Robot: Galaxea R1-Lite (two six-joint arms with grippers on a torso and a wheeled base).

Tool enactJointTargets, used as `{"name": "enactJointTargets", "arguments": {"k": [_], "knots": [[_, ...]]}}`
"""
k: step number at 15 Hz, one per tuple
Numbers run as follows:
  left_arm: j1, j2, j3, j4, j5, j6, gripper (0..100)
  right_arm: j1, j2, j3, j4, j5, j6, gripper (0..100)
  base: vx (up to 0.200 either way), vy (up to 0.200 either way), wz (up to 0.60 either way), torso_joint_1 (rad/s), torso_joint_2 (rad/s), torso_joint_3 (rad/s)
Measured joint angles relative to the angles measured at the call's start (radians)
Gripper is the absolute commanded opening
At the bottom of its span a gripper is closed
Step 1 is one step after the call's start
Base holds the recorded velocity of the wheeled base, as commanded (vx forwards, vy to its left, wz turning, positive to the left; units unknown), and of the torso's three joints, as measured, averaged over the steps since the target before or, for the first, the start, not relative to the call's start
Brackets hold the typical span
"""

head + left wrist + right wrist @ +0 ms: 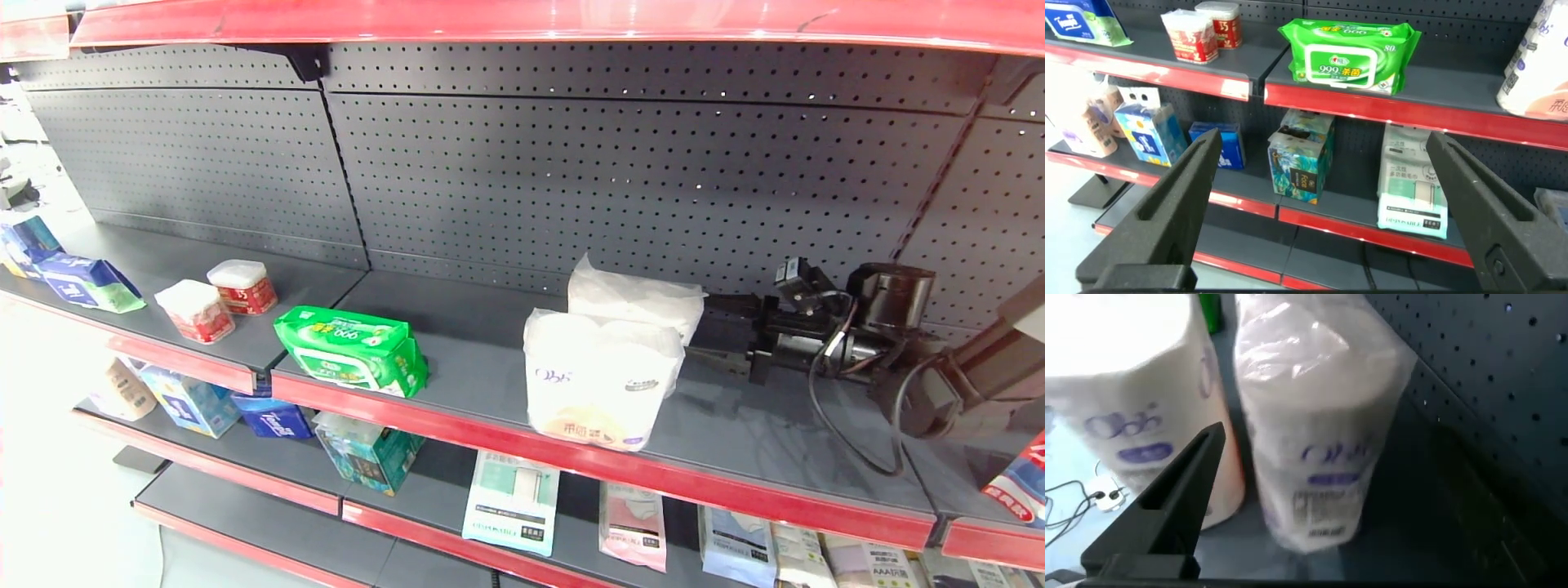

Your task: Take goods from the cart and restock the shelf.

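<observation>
Nearest, out in front of the shelf [457, 359] and low, the left end effector [1323, 204] hangs with its fingers spread wide and nothing between them. It faces the lower tiers, well apart from the goods above.

At the shelf's front edge, toward the middle, stands the front roll pack [600, 380]. A green wipes pack [351, 347] lies farther along the same edge to the robot's left.

Just behind the front roll pack, the rear roll pack [637, 298] stands upright on the shelf, short of the pegboard back [612, 180].

The right end effector [722, 331] lies level over the shelf on that pack's right. It is spread wide and empty, pointing straight at the pack, with its tips just beside the wrapper. I cannot tell whether they touch.

The right arm is clearly the one nearer the rear roll pack. The pack looks placed, so a clean exit probably runs rightward along the shelf, minding the front roll pack close beside the nearer finger.
</observation>
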State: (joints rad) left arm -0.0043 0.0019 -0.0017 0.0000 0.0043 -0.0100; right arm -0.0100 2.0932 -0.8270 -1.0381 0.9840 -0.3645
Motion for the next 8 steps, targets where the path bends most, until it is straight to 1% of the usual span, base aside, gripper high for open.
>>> {"name": "enactJointTargets", "arguments": {"k": [4,6,8], "knots": [[0.0,0.0,0.0,0.0,0.0,0.0,100,-0.052,-0.094,0.114,0.001,-0.006,-0.001,100,0.0,0.0,0.0,0.0,0.0,0.0],[0.0,0.0,0.0,0.0,0.0,0.0,100,-0.069,-0.138,0.164,0.0,-0.032,-0.002,100,0.0,0.0,0.0,0.0,0.0,0.0],[0.0,0.0,0.0,0.0,0.0,0.0,100,-0.069,-0.192,0.205,0.001,-0.165,-0.001,100,0.0,0.0,0.0,0.0,0.0,0.0]]}}
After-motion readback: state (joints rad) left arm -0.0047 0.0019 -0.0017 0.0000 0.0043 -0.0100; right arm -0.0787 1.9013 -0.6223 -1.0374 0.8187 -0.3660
